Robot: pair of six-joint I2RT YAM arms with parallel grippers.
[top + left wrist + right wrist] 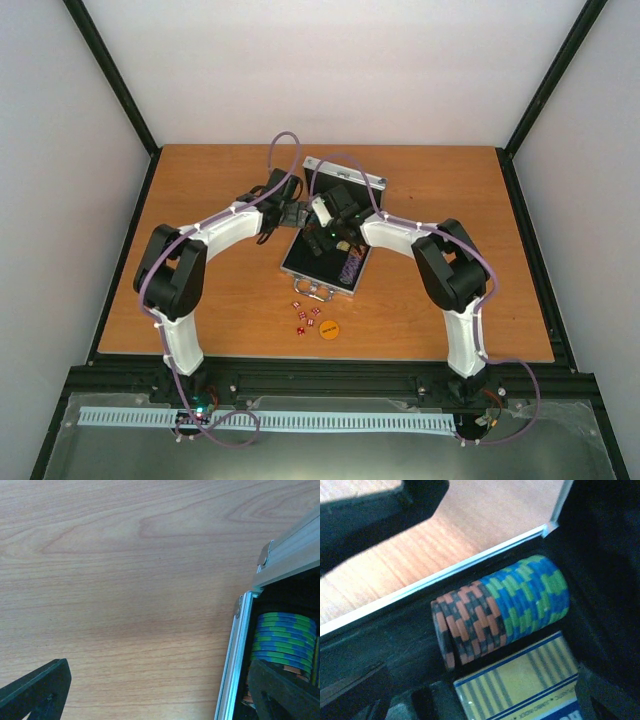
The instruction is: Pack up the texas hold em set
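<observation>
Both grippers are spread wide and empty: the left gripper (160, 687) straddles the case (231, 670) wall, the right gripper (480, 700) hovers over chips (505, 610) and card deck (520, 677).

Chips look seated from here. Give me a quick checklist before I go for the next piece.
1. Case open, lid up: ok.
2. Chips seated in their slot: ok, one row lying on its side.
3. Card deck in the case beside the chips: ok.
4. Dice packed: not ok, they lie on the table in front of the case.
5. Orange disc packed: not ok, on the table beside the dice.
6. Fingers free to move: right fingers open and empty, ok; left fingers open but astride the case's side wall, one inside, not ok.
</observation>
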